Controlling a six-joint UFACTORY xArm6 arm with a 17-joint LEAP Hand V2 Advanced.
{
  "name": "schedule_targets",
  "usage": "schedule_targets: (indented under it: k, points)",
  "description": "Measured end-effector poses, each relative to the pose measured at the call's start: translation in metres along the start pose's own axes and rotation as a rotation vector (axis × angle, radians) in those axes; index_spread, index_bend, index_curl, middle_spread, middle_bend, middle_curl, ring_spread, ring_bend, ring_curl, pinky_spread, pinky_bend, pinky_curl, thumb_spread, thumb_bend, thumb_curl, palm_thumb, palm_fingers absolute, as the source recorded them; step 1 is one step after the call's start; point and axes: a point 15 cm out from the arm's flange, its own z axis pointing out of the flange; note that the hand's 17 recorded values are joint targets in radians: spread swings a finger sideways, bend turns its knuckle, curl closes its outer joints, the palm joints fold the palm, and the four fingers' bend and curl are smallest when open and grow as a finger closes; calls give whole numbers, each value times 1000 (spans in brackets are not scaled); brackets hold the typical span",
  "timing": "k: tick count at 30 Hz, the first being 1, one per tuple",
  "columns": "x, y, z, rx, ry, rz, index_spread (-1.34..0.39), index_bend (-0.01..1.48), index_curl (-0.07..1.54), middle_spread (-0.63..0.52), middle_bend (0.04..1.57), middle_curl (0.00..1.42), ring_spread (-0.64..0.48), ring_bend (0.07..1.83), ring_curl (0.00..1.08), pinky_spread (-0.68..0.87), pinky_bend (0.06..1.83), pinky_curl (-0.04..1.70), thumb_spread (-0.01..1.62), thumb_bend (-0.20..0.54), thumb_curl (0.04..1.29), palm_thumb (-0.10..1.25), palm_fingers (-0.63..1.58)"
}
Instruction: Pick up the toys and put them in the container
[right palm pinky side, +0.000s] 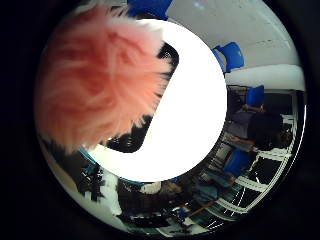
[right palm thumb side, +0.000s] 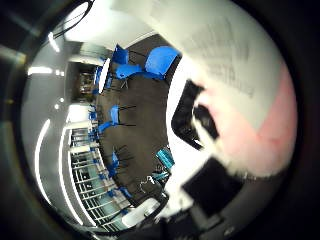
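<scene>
Robot hand (right palm thumb side: 212, 165), seen only as blurred white and black parts in the thumb side palm view, has a fluffy pink plush toy (right palm pinky side: 97, 80) close against its palm; whether its fingers are curled round the toy I cannot tell. Beyond the toy lies a round white table (right palm pinky side: 190, 115), with a dark rounded container (right palm pinky side: 131, 140) on it, partly hidden behind the pink fur. Blue plastic chairs (right palm thumb side: 150, 62) stand on the dark floor (right palm thumb side: 140, 130) around the table.

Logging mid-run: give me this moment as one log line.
toy: pink fluffy toy close to palm | below: white table, black container | robot hand: grip unclear | placed: not yet
</scene>
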Motion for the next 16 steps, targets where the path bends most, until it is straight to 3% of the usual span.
schedule_targets:
  k: [5, 16]
  points:
    - [10, 19, 2, -47, -23, 29, -511, 215, 468, -49, 365, 403, 209, 515, 316, 490, 616, 611, 1174, -20, 476, 724, 61]
    - [48, 54, -7, -67, -39, 87, -480, 173, 349, -25, 233, 335, 235, 333, 239, 557, 484, 433, 1178, -18, 428, 717, 177]
